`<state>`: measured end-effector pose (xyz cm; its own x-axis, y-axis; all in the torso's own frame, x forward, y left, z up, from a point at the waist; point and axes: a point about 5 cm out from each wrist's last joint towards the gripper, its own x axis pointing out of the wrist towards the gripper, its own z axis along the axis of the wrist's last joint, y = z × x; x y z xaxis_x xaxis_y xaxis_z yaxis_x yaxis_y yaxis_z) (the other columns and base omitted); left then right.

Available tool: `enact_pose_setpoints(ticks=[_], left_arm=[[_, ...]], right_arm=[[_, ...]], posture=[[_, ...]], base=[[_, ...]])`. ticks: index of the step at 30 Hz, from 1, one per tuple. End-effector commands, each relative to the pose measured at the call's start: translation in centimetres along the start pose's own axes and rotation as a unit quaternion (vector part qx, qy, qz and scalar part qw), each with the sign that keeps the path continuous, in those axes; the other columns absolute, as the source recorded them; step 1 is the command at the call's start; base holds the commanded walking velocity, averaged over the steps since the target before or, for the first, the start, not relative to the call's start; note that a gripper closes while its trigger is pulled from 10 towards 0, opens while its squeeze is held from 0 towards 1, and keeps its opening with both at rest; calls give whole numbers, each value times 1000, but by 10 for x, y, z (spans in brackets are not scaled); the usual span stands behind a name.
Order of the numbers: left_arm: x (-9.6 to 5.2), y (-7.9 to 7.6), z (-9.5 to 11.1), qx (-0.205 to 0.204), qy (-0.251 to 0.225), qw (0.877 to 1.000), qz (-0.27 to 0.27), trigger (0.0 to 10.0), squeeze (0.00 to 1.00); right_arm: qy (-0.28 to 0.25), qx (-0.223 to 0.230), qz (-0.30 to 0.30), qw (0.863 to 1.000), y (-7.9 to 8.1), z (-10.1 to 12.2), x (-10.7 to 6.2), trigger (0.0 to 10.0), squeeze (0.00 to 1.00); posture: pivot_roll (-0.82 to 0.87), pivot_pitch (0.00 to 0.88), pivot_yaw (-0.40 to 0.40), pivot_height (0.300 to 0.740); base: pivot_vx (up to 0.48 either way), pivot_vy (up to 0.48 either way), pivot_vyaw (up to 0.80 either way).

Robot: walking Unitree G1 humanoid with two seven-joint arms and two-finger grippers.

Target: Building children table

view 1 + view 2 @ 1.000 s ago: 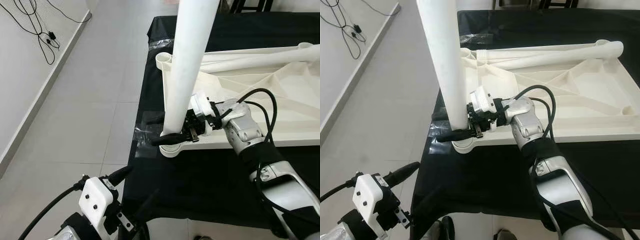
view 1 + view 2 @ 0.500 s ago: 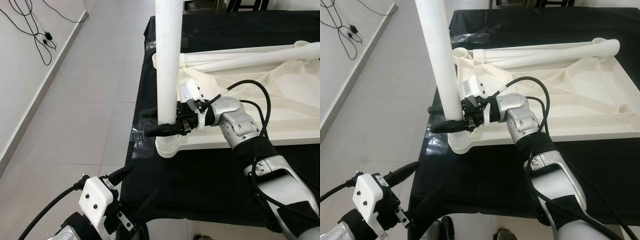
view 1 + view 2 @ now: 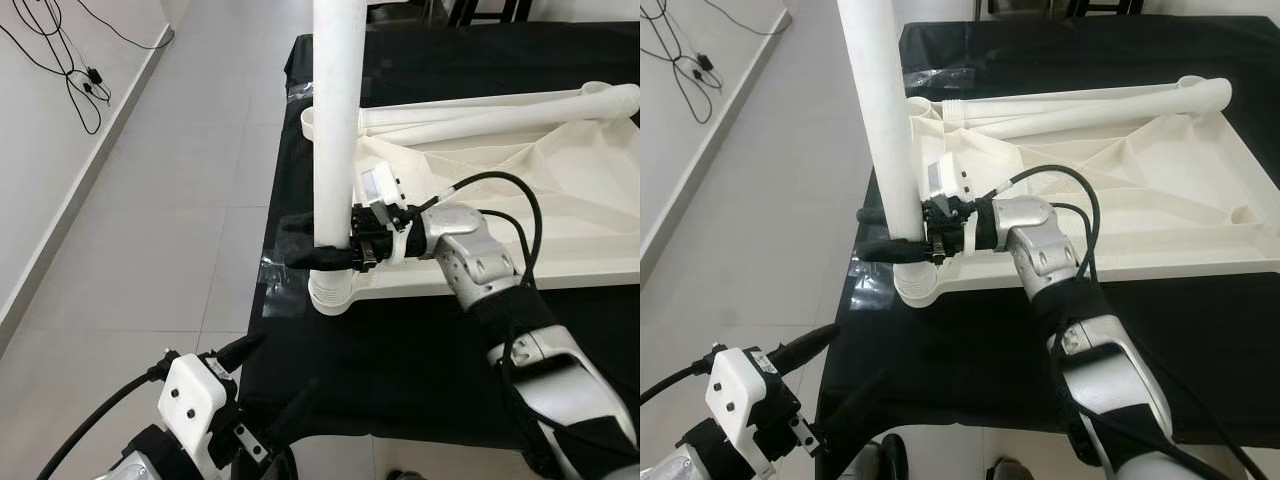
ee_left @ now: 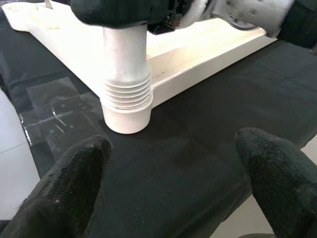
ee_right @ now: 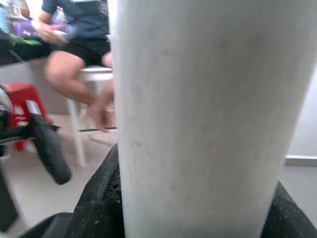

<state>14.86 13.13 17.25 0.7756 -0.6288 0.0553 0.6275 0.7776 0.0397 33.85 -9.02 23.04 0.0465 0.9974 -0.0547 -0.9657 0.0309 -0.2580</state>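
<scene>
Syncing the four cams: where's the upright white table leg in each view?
Left eye: table leg stands left of centre, running out the top edge.
Right eye: same leg, upper left, clamped low down by the right gripper.
Left wrist: its threaded foot in the corner socket.
Right wrist: close-up shaft.
Shared landmark: corner socket.

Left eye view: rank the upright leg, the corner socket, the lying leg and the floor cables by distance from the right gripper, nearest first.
1. Upright leg: clamped in the right gripper.
2. Corner socket: just under it, at the tabletop's near corner.
3. Lying leg: along the tabletop's far edge.
4. Floor cables: far left, by the wall.
</scene>
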Motion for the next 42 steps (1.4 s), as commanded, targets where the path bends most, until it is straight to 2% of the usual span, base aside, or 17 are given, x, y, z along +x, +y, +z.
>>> enact_pose_setpoints(ticks=[1, 4, 6, 11, 13, 14, 15, 16, 18, 21, 22, 24, 25, 29, 35, 39, 42], left_arm=[[-2, 0, -6, -5, 16, 1000, 2, 10000, 0], [-2, 0, -6, -5, 16, 1000, 2, 10000, 0], [-1, 0, -6, -5, 16, 1000, 2, 10000, 0], [-1, 1, -7, -5, 15, 1000, 3, 10000, 0], [1, 1, -8, -5, 13, 1000, 3, 10000, 0], [1, 1, -8, -5, 13, 1000, 3, 10000, 0], [1, 2, -8, -4, 13, 1000, 4, 10000, 0], [1, 2, -8, -4, 13, 1000, 4, 10000, 0], [1, 2, -9, -3, 13, 1000, 5, 10000, 0], [1, 2, -9, -3, 13, 1000, 5, 10000, 0], [1, 3, -10, -2, 13, 1000, 6, 10000, 0], [1, 5, -11, 3, 14, 1000, 10, 10000, 0], [1, 6, -12, 7, 15, 1000, 11, 10000, 0], [2, 8, -13, 12, 17, 1000, 11, 10000, 0], [3, 13, -18, 15, 20, 1000, 14, 10000, 0], [5, 17, -22, 15, 21, 999, 18, 10000, 0], [6, 20, -24, 16, 20, 999, 23, 10000, 0]], right_arm=[[81, 50, -32, 995, 10, -37, -7, 10000, 0], [88, 52, -43, 994, 13, -39, -7, 10000, 0], [112, 63, -84, 988, 21, -44, -6, 10000, 0], [136, 91, -131, 978, 31, -49, -4, 10000, 0], [161, 131, -240, 948, 35, -53, -3, 10000, 0], [161, 131, -240, 948, 35, -53, -3, 10000, 0], [165, 146, -296, 929, 38, -54, -2, 10000, 0], [165, 146, -296, 929, 38, -54, -2, 10000, 0], [153, 164, -389, 894, 44, -54, -2, 10000, 0], [153, 164, -389, 894, 44, -54, -2, 10000, 0], [137, 184, -448, 864, 59, -55, 3, 10000, 0], [112, 184, -528, 822, 87, -56, 10, 10000, 0], [92, 184, -545, 813, 93, -55, 14, 10000, 0], [53, 188, -555, 809, 92, -52, 19, 10000, 0], [-7, 212, -532, 820, 86, -36, 29, 10000, 0], [-66, 198, -470, 858, 84, -19, 35, 10000, 0], [-111, 199, -433, 872, 78, -9, 34, 10000, 0]], posture=[[109, 257, 32, 740], [102, 253, 24, 740], [98, 249, 17, 740], [87, 247, 13, 740], [80, 243, 3, 740], [80, 243, 3, 740], [78, 239, -4, 740], [78, 239, -4, 740], [75, 236, -8, 740], [75, 236, -8, 740], [75, 227, -16, 740], [86, 216, -8, 740], [92, 210, -3, 740], [93, 202, 2, 740], [90, 177, 8, 740], [86, 154, 13, 740], [85, 137, 15, 740]], base=[[0, 0, 0], [0, 0, 0], [0, 0, 0], [0, 0, 0], [0, 0, 0], [0, 0, 0], [0, 0, 0], [0, 0, 0], [0, 0, 0], [0, 0, 0], [0, 0, 0], [0, 0, 0], [0, 0, 0], [0, 0, 0], [0, 0, 0], [0, 0, 0], [0, 0, 0]])
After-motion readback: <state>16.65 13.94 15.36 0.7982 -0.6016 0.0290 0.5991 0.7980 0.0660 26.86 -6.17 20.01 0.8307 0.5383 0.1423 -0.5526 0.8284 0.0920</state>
